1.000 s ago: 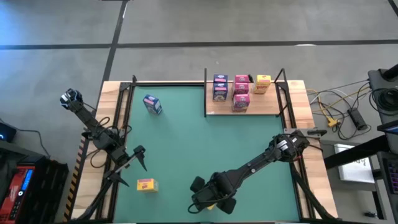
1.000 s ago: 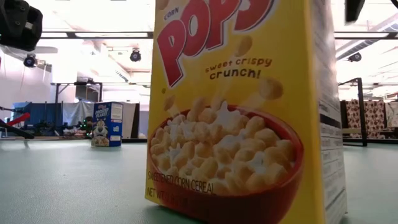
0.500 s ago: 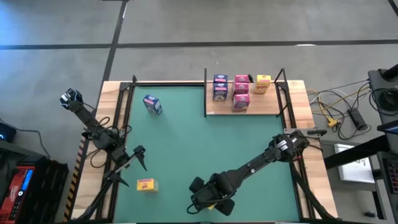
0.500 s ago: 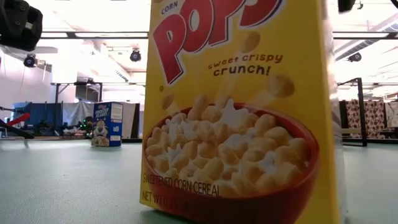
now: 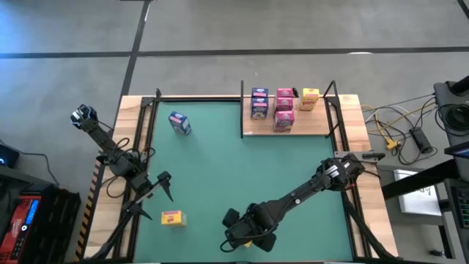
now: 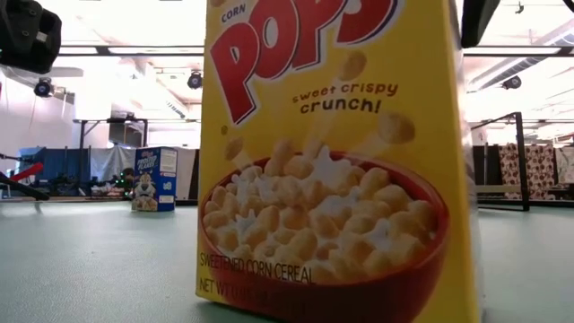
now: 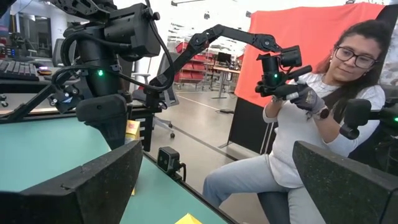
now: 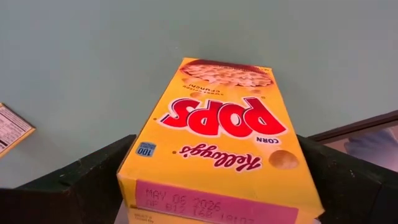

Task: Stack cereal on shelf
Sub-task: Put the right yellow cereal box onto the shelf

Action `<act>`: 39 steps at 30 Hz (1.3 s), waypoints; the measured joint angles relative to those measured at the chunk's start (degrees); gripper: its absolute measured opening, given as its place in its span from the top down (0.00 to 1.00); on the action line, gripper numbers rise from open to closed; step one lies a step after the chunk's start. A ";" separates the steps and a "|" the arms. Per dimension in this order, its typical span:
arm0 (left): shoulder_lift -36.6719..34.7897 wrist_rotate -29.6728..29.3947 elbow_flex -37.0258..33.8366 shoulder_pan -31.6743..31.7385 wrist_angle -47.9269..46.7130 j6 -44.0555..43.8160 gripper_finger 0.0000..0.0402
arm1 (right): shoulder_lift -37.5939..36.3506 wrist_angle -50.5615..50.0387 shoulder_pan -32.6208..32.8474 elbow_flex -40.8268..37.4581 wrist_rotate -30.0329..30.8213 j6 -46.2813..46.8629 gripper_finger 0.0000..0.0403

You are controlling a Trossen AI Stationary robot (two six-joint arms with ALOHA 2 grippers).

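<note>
Green matting covers the worktop [image 5: 220, 176] seen from above, with the light-wood shelf [image 5: 289, 130] at its far right edge carrying blue, pink and yellow cereal boxes [image 5: 282, 108]. A blue box [image 5: 179, 123] stands alone near the far left corner, and a yellow box [image 5: 173, 217] lies near the front left. The right tool [image 5: 248, 240] hangs low at the front edge; the left tool [image 5: 167, 185] waits near the left edge.

From worktop height, a yellow Corn Pops box [image 6: 336, 161] stands upright and fills the picture.

The left wrist view shows its fingers [image 7: 81, 186] spread wide, holding nothing, with a seated person [image 7: 311, 124] beyond the worktop.

The right wrist view shows dark fingers [image 8: 81, 180] either side of the Corn Pops box [image 8: 217, 137], set wide; I cannot tell whether they grip it.
</note>
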 joint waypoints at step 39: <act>0.00 0.01 0.00 -0.01 0.04 0.00 0.01 | -10.58 -30.25 -9.57 0.26 12.07 -23.71 0.26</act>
